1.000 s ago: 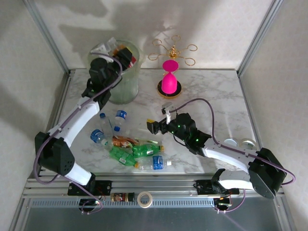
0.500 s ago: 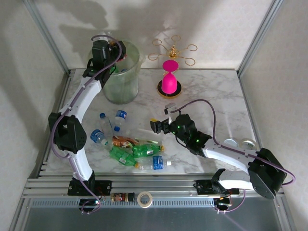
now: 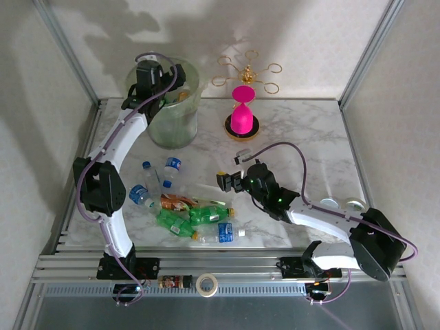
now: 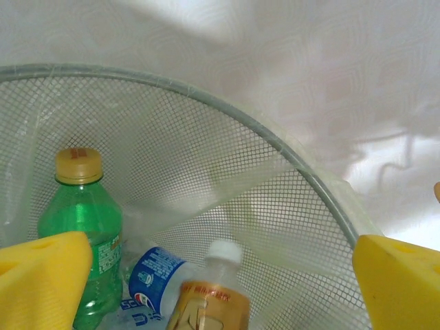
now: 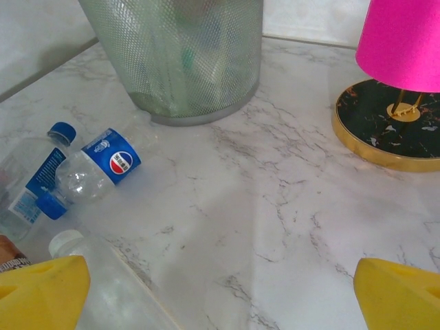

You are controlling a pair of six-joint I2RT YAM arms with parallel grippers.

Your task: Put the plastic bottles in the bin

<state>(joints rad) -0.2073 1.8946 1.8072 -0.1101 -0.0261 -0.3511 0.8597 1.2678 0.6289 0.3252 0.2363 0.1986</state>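
Note:
The bin (image 3: 175,113) stands at the back left of the table. My left gripper (image 3: 165,81) hangs over its mouth, open and holding nothing. Below it, inside the bin's mesh wall (image 4: 227,113), lie a green bottle (image 4: 81,206), a blue-labelled bottle (image 4: 155,278) and an orange-labelled, white-capped bottle (image 4: 213,299). Several plastic bottles (image 3: 185,210) lie in a heap on the table's near left. My right gripper (image 3: 227,181) is open, low over the marble just right of the heap. A clear white-capped bottle (image 5: 103,285) lies by its left finger, and a Pepsi bottle (image 5: 96,165) lies further off.
A pink hourglass-shaped object (image 3: 242,115) on a gold-rimmed base (image 5: 388,130) stands right of the bin, with a gold wire stand (image 3: 246,72) behind it. Two white discs (image 3: 342,204) lie at the table's right edge. A tape roll (image 3: 206,284) rests on the front rail.
My left arm moved down and sideways over the bin's mouth, and its jaws opened, letting go of the bottle it carried. My right gripper barely shifted.

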